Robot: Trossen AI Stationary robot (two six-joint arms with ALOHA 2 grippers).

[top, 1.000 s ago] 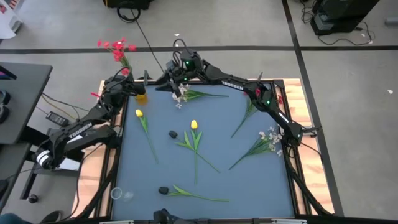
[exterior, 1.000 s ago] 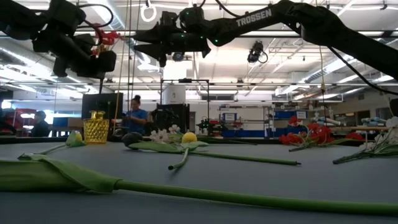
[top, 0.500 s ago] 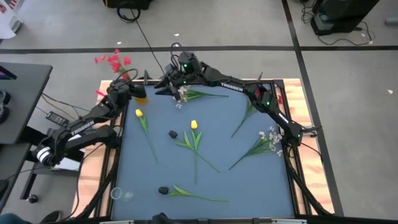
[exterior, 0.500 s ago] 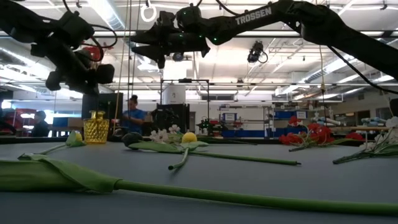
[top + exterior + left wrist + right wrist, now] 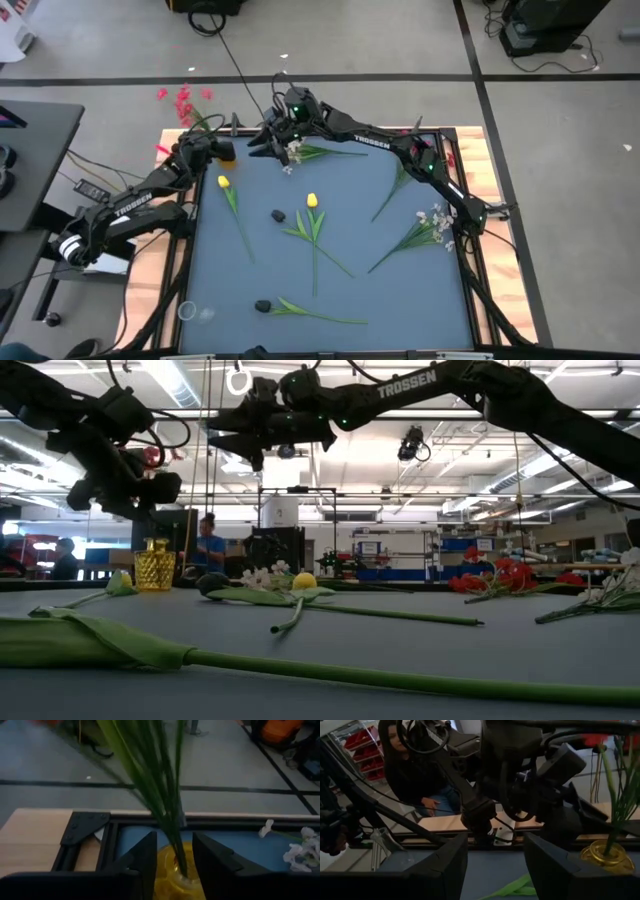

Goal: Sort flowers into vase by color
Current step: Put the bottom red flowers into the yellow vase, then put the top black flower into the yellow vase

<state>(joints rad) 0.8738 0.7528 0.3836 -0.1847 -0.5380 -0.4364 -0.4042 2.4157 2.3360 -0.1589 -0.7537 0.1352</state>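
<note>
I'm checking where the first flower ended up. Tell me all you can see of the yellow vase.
The yellow vase is small, translucent amber with a faceted, glass-like wall. It stands upright at the table's far left corner. Green stems of the red flower reach into its mouth, and the left gripper straddles those stems just above the rim.

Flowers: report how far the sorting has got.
Done: red flower's stem stands in the yellow vase. In hand: left gripper open around it; right gripper open over a white spray. Left: two yellow tulips and more stems on the table.
</note>
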